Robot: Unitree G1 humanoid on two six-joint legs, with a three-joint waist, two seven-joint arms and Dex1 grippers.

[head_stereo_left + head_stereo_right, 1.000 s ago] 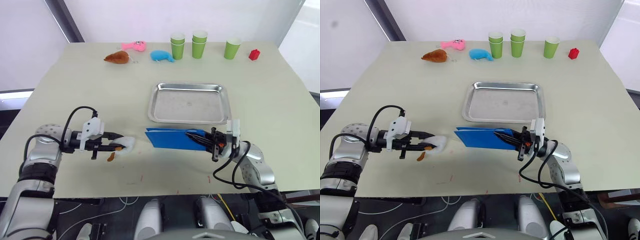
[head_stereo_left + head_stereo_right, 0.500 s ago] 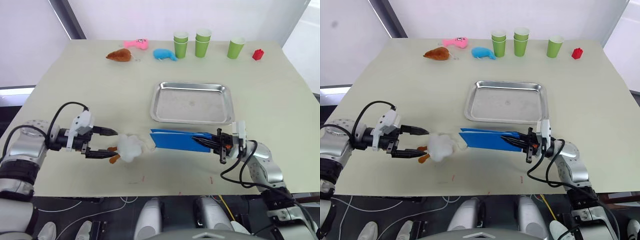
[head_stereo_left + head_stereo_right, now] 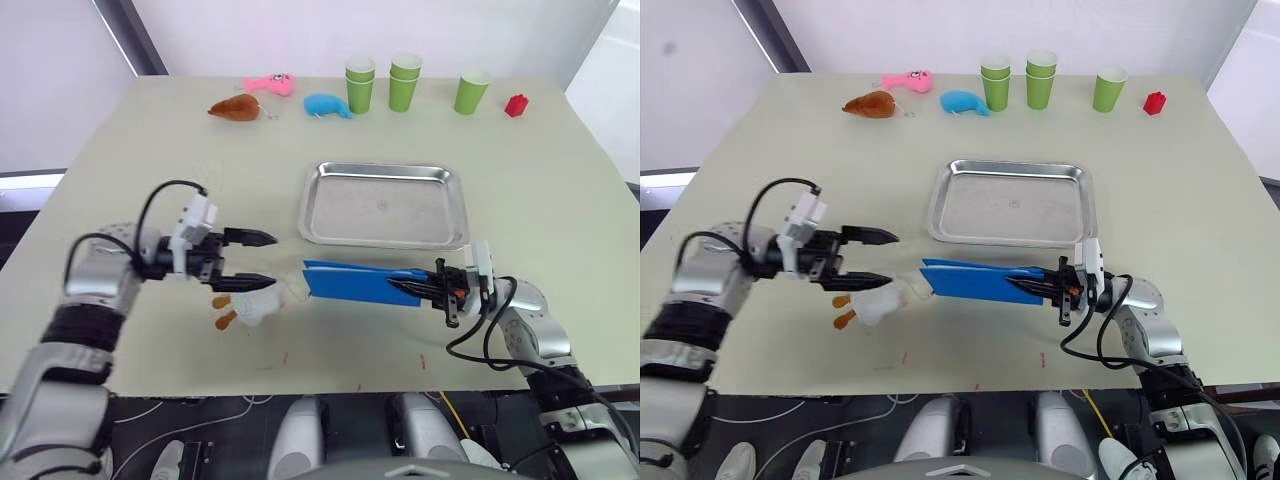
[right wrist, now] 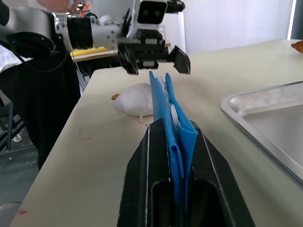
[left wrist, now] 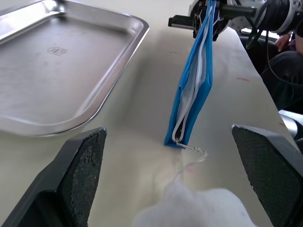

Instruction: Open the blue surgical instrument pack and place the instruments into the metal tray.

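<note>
The pack (image 3: 362, 283) is being held on edge above the table (image 3: 560, 190), just in front of the tray (image 3: 381, 206) and parallel to its near rim, without touching it. Its right end is sitting clamped between the two fingers of the right gripper (image 3: 430, 289), which are pressing flat against both blue faces. In the right wrist view the pack (image 4: 168, 111) is running straight out from between those fingers, and in the left wrist view its pale lining and a zipper line are showing along the free end, where a thin thread is trailing off the lower corner. The tray is lying bare, its steel floor showing.

At the pack's free end a white plush (image 3: 256, 301) with small orange feet is lying on the table, close beside the blue corner. The left gripper (image 3: 258, 259) is hovering over that plush, fingers spread wide and pointing toward the pack, gripping nothing.

Along the far edge of the table a brown plush (image 3: 235, 108), a pink plush (image 3: 269, 82) and a blue plush (image 3: 327, 106) are lying in a loose row. Right of them green cups (image 3: 406, 83) are standing upright, two as stacked pairs and one alone, and a red block (image 3: 515, 105) is sitting at the end.
</note>
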